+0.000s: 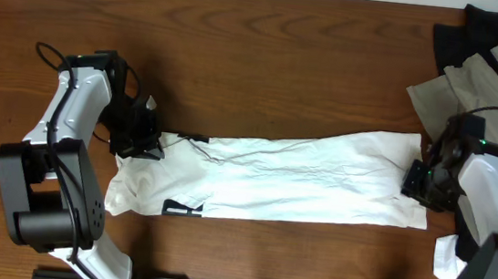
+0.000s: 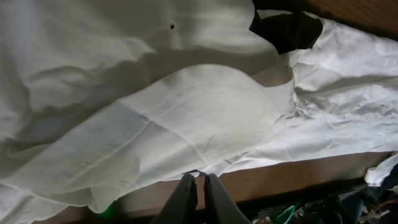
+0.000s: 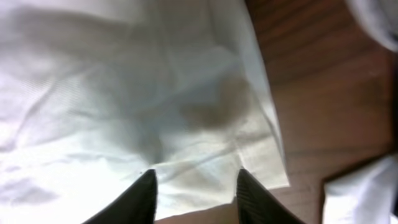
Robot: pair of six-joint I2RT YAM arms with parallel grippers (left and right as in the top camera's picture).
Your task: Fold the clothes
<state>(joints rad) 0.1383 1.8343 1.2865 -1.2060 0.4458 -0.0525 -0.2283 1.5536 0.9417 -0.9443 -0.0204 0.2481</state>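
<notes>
A long white garment [image 1: 282, 181] lies flat across the middle of the table, with a black label near its left end. My left gripper [image 1: 144, 139] is at the garment's upper left corner; in the left wrist view its fingers [image 2: 200, 179] are pressed together on the fabric's edge [image 2: 186, 124]. My right gripper [image 1: 419, 183] is at the garment's right end; in the right wrist view its fingers [image 3: 196, 183] are spread wide over the hem [image 3: 205, 155], with nothing between them.
A pile of black and khaki clothes [image 1: 485, 62] fills the back right corner. Another white cloth [image 1: 446, 256] lies at the front right, also in the right wrist view [image 3: 360, 196]. Bare wooden table [image 1: 266, 59] lies behind the garment.
</notes>
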